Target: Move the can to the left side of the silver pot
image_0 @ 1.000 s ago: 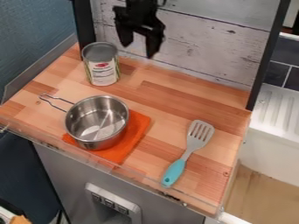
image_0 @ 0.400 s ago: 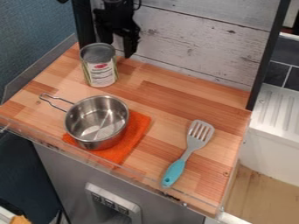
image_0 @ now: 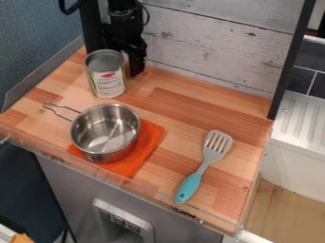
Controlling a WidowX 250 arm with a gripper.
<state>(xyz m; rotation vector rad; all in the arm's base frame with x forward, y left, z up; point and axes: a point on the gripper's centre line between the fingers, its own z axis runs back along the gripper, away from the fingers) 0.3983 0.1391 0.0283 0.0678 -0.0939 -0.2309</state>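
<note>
Can't make out any words, numbers or signs; can see a red mark [image_0: 109, 75] near the top of the pale label [image_0: 110, 92] on the can [image_0: 105, 60], with small print [image_0: 109, 84] below, unreadable

Arm [image_0: 119, 13]: black overall, with a rounded, stepped upper section and small pale highlights on its dark surface.
Hand [image_0: 134, 51]: black, angular and narrow, with an irregular, jagged outline.
Heavier cable [image_0: 70, 9]: black, curved in a loop beside the arm, at the upper left.
Thinner cable [image_0: 148, 18]: black, bowed outward on the picture-right side of the arm.
Screws and markings: too small and dark to tell.
</note>
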